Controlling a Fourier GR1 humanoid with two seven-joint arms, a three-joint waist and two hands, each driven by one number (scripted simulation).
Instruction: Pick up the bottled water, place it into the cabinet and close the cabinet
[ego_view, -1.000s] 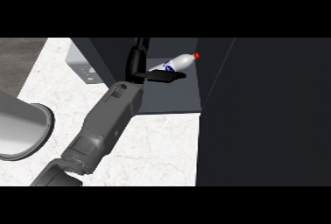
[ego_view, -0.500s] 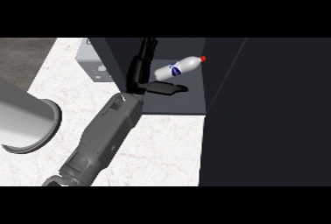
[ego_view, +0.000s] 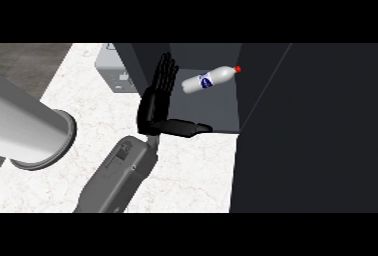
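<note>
In cabinet (ego_view: 220, 107), seemingly: bottled water (ego_view: 209, 80)

Mid-grey left forearm (ego_view: 118, 175), a boxy shell with rounded edges and small dark markings near the wrist end. A thin dark wrist link joins it to the left hand (ego_view: 153, 107), all black, with slim segmented fingers and a thick thumb.

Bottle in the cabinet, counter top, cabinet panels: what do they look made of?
White bottle with a red cap and blue label: probably plastic, smooth pale body, wrap-style label.
White speckled counter top: stone-like, marble or granite, going by the grey mottling; low sheen.
Dark grey cabinet: flat, uniform panels with no grain; painted board or laminate, cannot tell which.
</note>
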